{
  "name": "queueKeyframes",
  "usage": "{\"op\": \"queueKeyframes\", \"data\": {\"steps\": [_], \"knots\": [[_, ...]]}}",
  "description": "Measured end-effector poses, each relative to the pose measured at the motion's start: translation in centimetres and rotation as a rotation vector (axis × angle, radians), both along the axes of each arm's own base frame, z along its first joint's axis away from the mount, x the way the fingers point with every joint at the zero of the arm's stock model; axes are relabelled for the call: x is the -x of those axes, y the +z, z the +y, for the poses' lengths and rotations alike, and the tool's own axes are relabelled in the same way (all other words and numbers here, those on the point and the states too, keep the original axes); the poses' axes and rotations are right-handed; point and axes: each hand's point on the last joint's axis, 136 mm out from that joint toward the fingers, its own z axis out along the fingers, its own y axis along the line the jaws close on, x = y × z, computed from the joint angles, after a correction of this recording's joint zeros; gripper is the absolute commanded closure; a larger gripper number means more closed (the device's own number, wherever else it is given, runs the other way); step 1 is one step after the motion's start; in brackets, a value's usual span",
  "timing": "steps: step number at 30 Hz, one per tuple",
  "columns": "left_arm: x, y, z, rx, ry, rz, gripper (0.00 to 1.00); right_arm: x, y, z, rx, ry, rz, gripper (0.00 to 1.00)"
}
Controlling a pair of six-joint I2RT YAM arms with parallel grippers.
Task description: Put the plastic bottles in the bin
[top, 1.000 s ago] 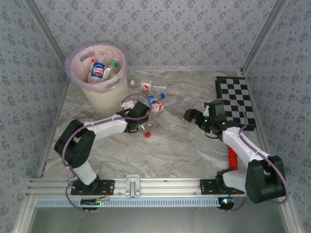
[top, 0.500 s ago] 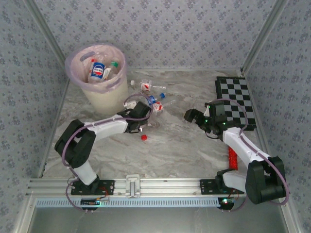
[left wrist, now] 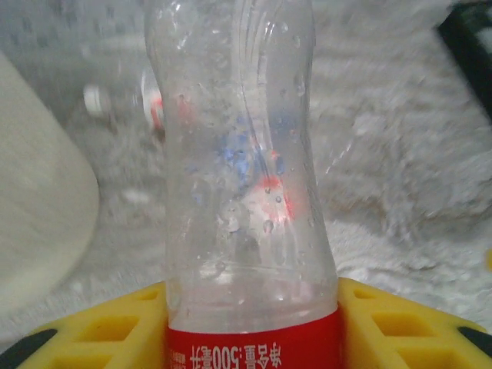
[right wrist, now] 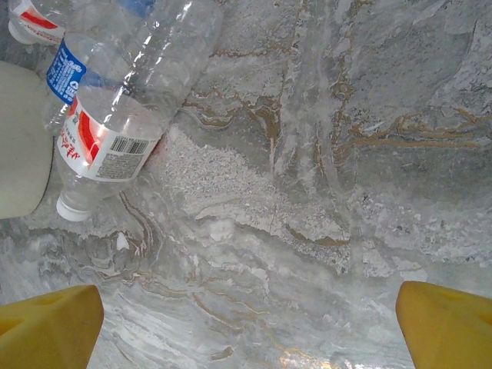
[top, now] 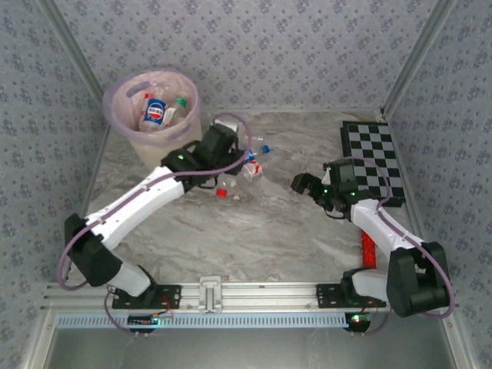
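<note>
My left gripper [top: 224, 171] [left wrist: 252, 327] is shut on a clear plastic bottle [left wrist: 238, 177] with a red label, held off the table. Its red cap [top: 221, 193] points toward the near side. The cream bin [top: 117, 94] with its pink liner stands just left of this gripper and holds several bottles [top: 156, 112]. More bottles [top: 250, 167] lie on the marble right of the held one. In the right wrist view three of them [right wrist: 108, 131] lie at the upper left. My right gripper [top: 299, 183] [right wrist: 250, 330] hangs open over bare marble, with nothing between its yellow fingertips [right wrist: 46, 327].
A black-and-white chequered board [top: 373, 157] lies at the back right, behind the right arm. A red cylinder [top: 367, 250] lies beside the right arm's base. Patterned walls close off the table on three sides. A cream curved wall [left wrist: 38, 215] looms left in the left wrist view.
The left arm has stretched out and lifted the red-labelled bottle off the table, carrying it back and up toward the bin. The right arm has not moved.
</note>
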Motion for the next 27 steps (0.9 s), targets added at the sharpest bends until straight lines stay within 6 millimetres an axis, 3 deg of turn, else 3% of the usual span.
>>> {"op": "queueKeyframes", "data": {"steps": [3, 7, 14, 17, 21, 24, 27], "knots": [[-1.2, 5.0, 2.5, 0.034, -0.011, -0.087, 0.99, -0.1, 0.2, 0.1, -0.001, 0.001, -0.004, 0.00], [-3.3, 9.8, 7.2, 0.085, 0.034, -0.180, 1.00, -0.1, 0.3, 0.1, -0.001, 0.001, -0.006, 0.00], [-6.6, 14.1, 13.5, 0.129, 0.122, -0.307, 1.00, 0.0, 1.4, -0.1, 0.000, -0.006, -0.040, 0.00], [-8.5, 15.4, 15.2, 0.088, 0.145, -0.354, 1.00, 0.1, 2.0, -0.2, -0.003, -0.007, -0.056, 0.00], [-12.4, 14.9, 17.8, 0.049, 0.187, -0.353, 1.00, 0.4, 2.2, -0.4, 0.001, -0.011, -0.055, 0.00], [-14.8, 11.9, 19.9, 0.009, 0.230, -0.290, 1.00, 0.8, 2.5, -0.5, 0.003, -0.012, -0.055, 0.00], [-16.5, 9.0, 20.8, -0.013, 0.240, -0.230, 1.00, 1.0, 3.2, -0.6, 0.003, -0.018, -0.078, 0.00]]}}
